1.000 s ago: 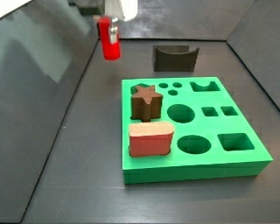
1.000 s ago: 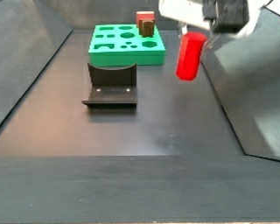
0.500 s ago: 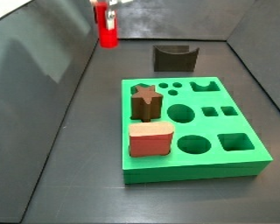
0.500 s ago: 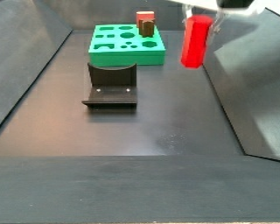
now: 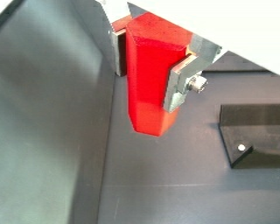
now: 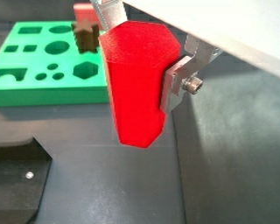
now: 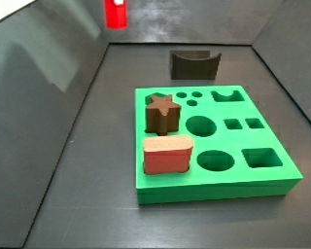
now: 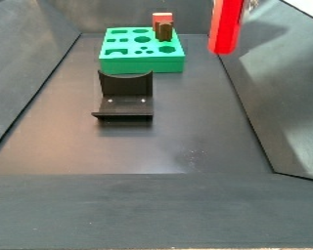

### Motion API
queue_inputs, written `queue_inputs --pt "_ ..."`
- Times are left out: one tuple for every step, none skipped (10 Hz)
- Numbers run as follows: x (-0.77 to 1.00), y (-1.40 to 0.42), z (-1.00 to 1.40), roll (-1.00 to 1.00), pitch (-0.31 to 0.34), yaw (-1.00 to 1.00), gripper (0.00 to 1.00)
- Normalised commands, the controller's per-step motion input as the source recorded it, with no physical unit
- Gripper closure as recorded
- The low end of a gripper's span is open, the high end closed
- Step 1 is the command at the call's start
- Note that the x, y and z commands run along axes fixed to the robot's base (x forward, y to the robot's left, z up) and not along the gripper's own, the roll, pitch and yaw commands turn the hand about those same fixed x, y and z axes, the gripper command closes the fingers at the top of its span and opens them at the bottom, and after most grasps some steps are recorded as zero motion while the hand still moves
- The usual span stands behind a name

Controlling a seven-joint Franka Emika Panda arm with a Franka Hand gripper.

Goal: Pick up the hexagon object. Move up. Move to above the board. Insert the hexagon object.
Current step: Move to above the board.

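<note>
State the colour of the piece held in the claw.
Bright red: the hexagon object, clamped in the claw, clearest in a wrist view.

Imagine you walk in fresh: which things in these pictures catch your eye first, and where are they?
The glossy red hexagon object stands out, clamped upright in the pincer high above the dark floor. Next comes the bright green board, flat on the floor, with a brown star block and a salmon-pink block standing in it.

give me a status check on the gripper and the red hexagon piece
Gripper shut on hexagon object, held upright, high off the floor. Board off to the side, not yet below; star block and pink block seated in it. Path looks open.
</note>
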Motion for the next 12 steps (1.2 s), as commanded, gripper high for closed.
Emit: queue_inputs --pt "-0.01 0.06 1.0 0.02 0.084 -0.03 1.0" --pt "-0.01 0.06 1.0 0.03 0.083 -0.03 1.0" --pt "-0.01 0.06 1.0 0.03 0.082 -0.03 1.0" --pt "0.0 0.06 1.0 0.02 0.08 -0.03 1.0" --pt "0.0 0.05 0.83 0.02 0.082 -0.03 1.0" --pt "0.0 0.04 0.67 0.02 0.083 -0.03 1.0" --pt "0.0 0.03 0.45 0.02 0.083 -0.03 1.0" --pt "0.01 0.03 0.34 0.02 0.083 -0.03 1.0" --pt "0.41 -1.0 0.13 0.03 0.056 1.0 1.0" --pt "0.41 -1.0 0.1 0.04 0.056 1.0 1.0" --pt "0.43 -1.0 0.1 0.05 0.069 1.0 1.0" --pt "0.44 -1.0 0.1 0.02 0.085 1.0 1.0"
